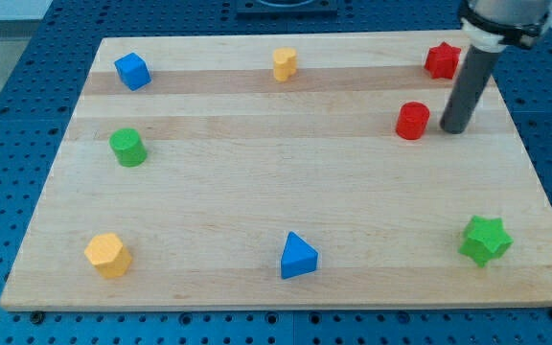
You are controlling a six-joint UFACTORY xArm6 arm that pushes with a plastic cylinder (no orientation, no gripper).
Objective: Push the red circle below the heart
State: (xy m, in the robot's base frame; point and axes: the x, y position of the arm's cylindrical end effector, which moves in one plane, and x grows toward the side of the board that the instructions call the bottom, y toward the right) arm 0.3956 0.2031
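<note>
And here's the board (286, 192), pale wood with a smooth matt face and faint lengthwise grain bands, lying on a blue table (8, 105) that looks like painted metal dotted with rows of small holes. Every block on that board looks like smooth plastic with a soft sheen, from the red cylinder (412, 121) and red star (441, 60) near its top right edge to the green star (486, 240), blue triangle (298, 256), yellow hexagon (108, 255), green cylinder (127, 147), blue cube (132, 71) and yellow heart (285, 63). Just right of the red cylinder, the rod is a smooth dark matt tube down to my tip (451, 129).
</note>
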